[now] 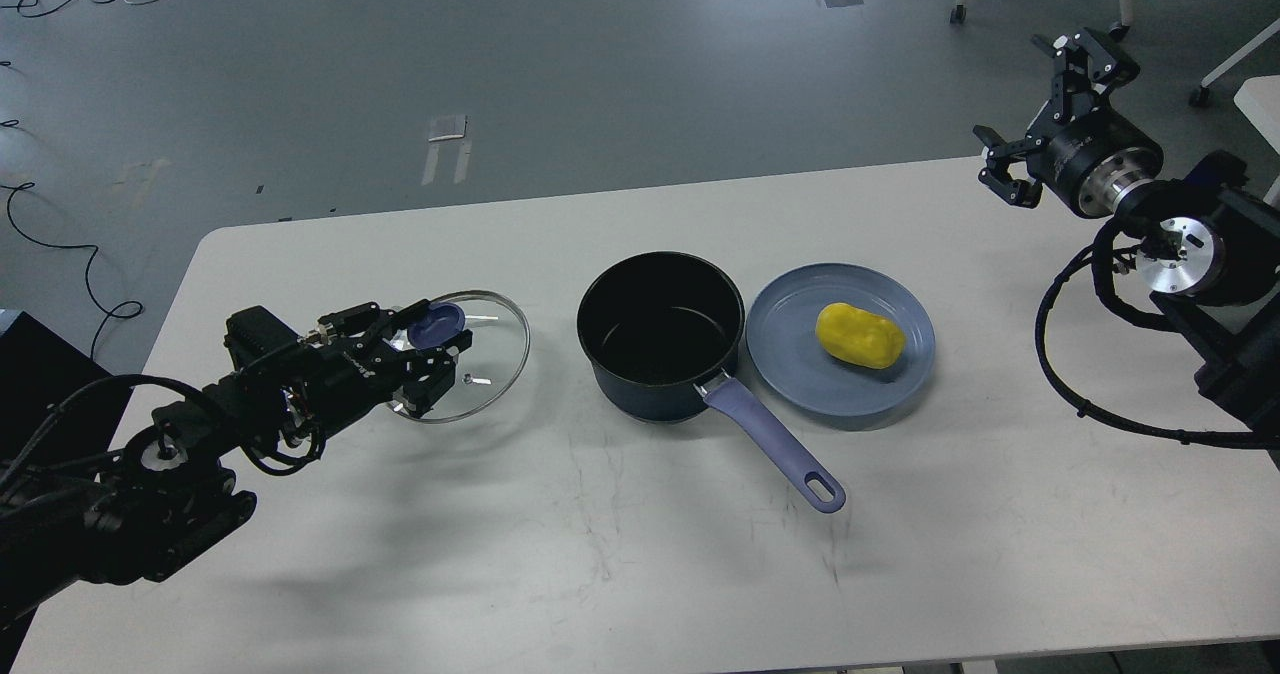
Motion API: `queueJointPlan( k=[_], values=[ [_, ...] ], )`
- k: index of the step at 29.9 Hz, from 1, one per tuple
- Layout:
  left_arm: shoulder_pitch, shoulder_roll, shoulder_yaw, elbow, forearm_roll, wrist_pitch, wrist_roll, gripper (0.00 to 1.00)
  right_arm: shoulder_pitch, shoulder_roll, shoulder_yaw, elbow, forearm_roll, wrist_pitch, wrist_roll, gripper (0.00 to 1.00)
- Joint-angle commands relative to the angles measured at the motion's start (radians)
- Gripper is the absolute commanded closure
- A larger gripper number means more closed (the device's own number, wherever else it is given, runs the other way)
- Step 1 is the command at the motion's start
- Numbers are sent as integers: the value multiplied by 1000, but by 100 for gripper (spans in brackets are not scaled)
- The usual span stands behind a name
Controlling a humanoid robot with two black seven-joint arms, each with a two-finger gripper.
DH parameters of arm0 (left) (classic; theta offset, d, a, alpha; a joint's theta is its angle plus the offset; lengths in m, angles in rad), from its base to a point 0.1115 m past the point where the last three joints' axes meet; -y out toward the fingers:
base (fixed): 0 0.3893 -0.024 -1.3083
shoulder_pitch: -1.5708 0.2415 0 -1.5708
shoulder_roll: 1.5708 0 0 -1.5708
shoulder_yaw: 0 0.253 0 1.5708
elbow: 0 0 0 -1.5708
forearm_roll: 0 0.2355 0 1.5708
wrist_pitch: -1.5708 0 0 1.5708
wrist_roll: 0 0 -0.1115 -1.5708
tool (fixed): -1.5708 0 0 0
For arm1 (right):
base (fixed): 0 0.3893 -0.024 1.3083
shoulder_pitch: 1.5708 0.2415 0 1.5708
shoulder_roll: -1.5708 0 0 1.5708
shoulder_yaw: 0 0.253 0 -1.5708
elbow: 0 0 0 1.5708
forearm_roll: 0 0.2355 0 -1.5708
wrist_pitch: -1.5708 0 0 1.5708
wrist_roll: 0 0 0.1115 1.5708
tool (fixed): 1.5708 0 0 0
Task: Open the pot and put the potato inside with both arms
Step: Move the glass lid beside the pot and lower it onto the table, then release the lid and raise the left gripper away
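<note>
Both arms are black and jointed. The right arm point(1190, 244) shows silver metal wrist rings and a looping ribbed black cable point(1060, 354). The left arm point(200, 424) carries thin black wires. Each ends in a black claw-like hand of angular, skeletal fingers.

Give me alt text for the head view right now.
The pot stands open and empty mid-table, its glass lid off to the left at the left gripper, whose fingers sit around its blue knob. The potato lies on a blue plate right of the pot; the right gripper hangs open, above the table's far right corner.
</note>
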Motion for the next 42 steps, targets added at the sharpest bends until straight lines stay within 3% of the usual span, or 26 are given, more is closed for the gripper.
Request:
queueJointPlan(
  k=[1, 5, 11, 13, 16, 18, 19, 20, 28, 31, 37, 39, 42],
  values=[
    [8, -18, 1, 25, 0, 0, 0, 46, 0, -1, 1, -1, 0, 0, -1, 0],
    [10, -55, 1, 93, 0, 0, 0, 44, 0, -3, 1, -1, 0, 0, -1, 0],
    [22, -69, 1, 95, 0, 0, 0, 42, -1, -3, 1, -2, 0, 0, -1, 0],
    [23, -69, 1, 95, 0, 0, 0, 33, -6, -3, 1, -1, 0, 0, -1, 0],
    [28, -69, 1, 93, 0, 0, 0, 29, -8, -3, 1, -2, 0, 0, -1, 0],
    [28, -67, 1, 92, -1, 0, 0, 19, -9, -3, 3, -2, 0, 0, -1, 0],
    [30, -67, 1, 93, -9, 0, 0, 4, -11, -3, 1, -2, 0, 0, 0, 0],
    [30, -67, 1, 93, -12, 0, 0, 2, -11, -3, 3, -1, 0, 0, 2, 0],
    [23, -57, -13, 76, -47, 0, 0, 2, -12, -12, 1, 6, 0, 8, 2, 0],
    [2, -37, -22, 10, -159, 0, 0, 2, -9, -21, 0, 16, -1, 14, 2, 0],
    [-213, 29, -33, -138, -500, 0, 0, 2, 35, -78, -57, 65, -6, 15, 2, 0],
    [-292, 26, -77, -158, -706, -159, 0, 2, 72, -116, -112, 85, -11, 15, 2, 0],
    [-316, 17, -143, -154, -941, -356, 0, 2, 81, -131, -170, 117, -23, 15, 5, 0]
  ],
)
